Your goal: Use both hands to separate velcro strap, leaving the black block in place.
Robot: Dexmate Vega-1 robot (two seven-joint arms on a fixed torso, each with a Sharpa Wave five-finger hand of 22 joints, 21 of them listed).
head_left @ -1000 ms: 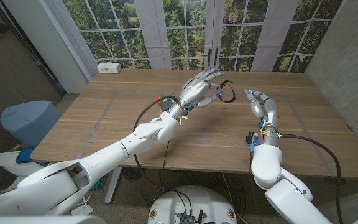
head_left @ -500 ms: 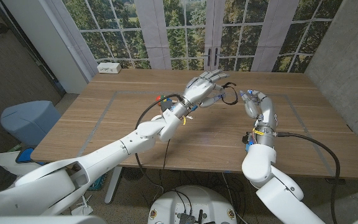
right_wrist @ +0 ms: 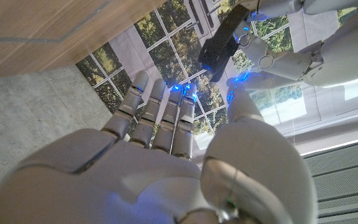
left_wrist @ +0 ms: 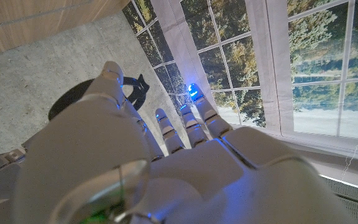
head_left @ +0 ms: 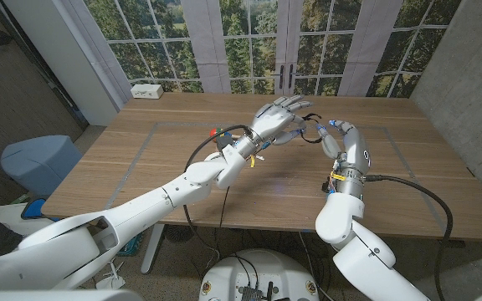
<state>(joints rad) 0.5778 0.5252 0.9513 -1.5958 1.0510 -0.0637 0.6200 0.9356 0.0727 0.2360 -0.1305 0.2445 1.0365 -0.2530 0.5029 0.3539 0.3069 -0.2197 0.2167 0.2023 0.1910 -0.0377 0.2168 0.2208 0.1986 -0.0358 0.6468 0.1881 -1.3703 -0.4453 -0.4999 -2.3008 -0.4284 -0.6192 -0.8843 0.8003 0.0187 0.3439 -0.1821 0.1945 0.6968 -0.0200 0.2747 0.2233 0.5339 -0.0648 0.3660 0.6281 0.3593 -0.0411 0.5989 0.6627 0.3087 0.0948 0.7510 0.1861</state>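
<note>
Item: velcro strap (head_left: 310,127), black, looped. It hangs above the far middle of the table (head_left: 141,167), held up at the fingertips of your left hand (head_left: 276,119); a free loop of it curls out toward your right side. Lifted this way, the free end is presented in open air where the other hand can get at it.

Item: black block (right_wrist: 222,38). In the right wrist view a dark rectangular piece sits against the left hand's fingers; it is the strap itself, seen broadside, and no block is carried with it.

Item: left hand. Fingers bent around the strap and pinching it; the upper fingers fan out above. It serves as the anchor.

Item: right hand (head_left: 343,140). Standing upright just beside the strap's loop, palm toward it, fingers bent toward the thumb and a little apart, holding nothing. Contact with the loop cannot be confirmed.

Judgement: you are at the approach. Close the right fingers on the free loop only, then pull away from the left.

Item: white box (head_left: 147,90), far left corner, well apart.
</note>
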